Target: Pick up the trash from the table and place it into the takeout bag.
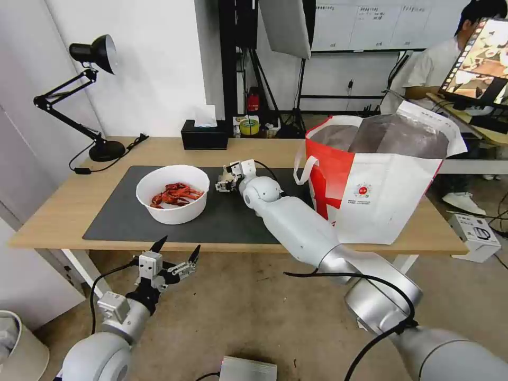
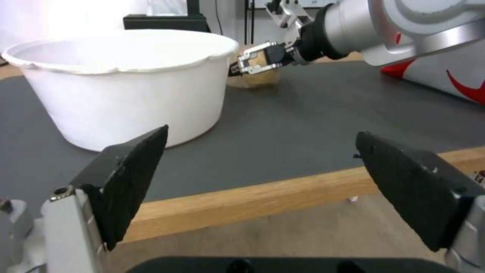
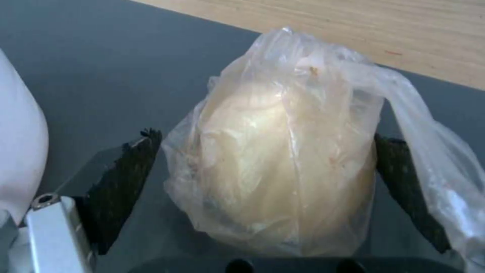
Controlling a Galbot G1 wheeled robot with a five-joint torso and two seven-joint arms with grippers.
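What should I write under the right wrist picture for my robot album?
Right gripper straddling a clear bag with a beige lump on the dark mat.

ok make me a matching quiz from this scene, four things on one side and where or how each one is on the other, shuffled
Things:
1. white bowl
2. knotted clear bag
3. takeout bag
4. left gripper

Places or states:
A. stands open on the table's right end, foil lining showing
B. lies on the dark mat between the right gripper's spread fingers
C. is held open in front of the table's front edge
D. sits on the mat, red crayfish shells inside

Pairs: 1-D, 2-B, 3-A, 4-C
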